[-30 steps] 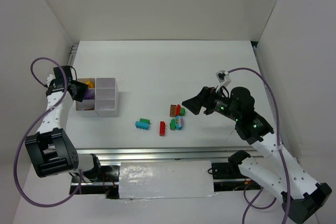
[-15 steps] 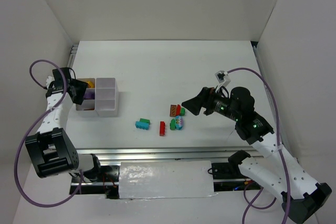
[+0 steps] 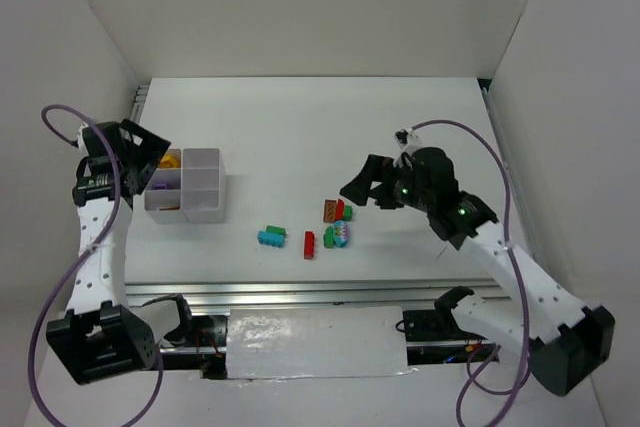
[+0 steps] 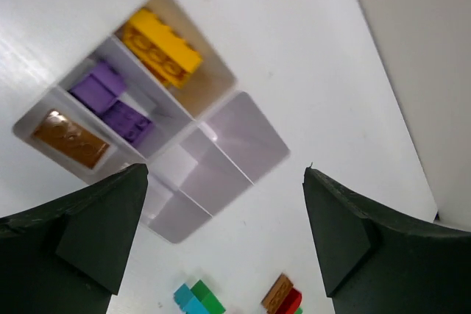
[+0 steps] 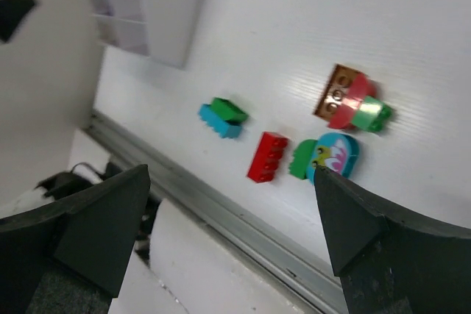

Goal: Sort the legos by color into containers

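The white tray (image 3: 222, 187) of containers stands at the left. In the left wrist view its left column holds a yellow brick (image 4: 160, 48), two purple bricks (image 4: 110, 101) and an orange brick (image 4: 71, 137); the other column (image 4: 243, 137) shows nothing inside. My left gripper (image 3: 148, 159) (image 4: 224, 174) hangs open and empty above the tray. Loose legos lie mid-table: a teal-and-green pair (image 3: 272, 236) (image 5: 223, 117), a red brick (image 3: 309, 244) (image 5: 268, 157), a teal oval beside a green piece (image 5: 331, 156), and an orange-red-green cluster (image 3: 338, 210) (image 5: 352, 99). My right gripper (image 3: 362, 182) (image 5: 230, 173) hovers open above them.
A metal rail (image 3: 300, 292) runs along the table's near edge, seen also in the right wrist view as the metal rail (image 5: 243, 218). White walls enclose the table on the left, back and right. Purple cables (image 3: 500, 187) loop from both arms.
My left gripper has opened wide and drawn up and back from the tray's left column. The right arm has lowered and shifted slightly left, still open over the loose bricks.
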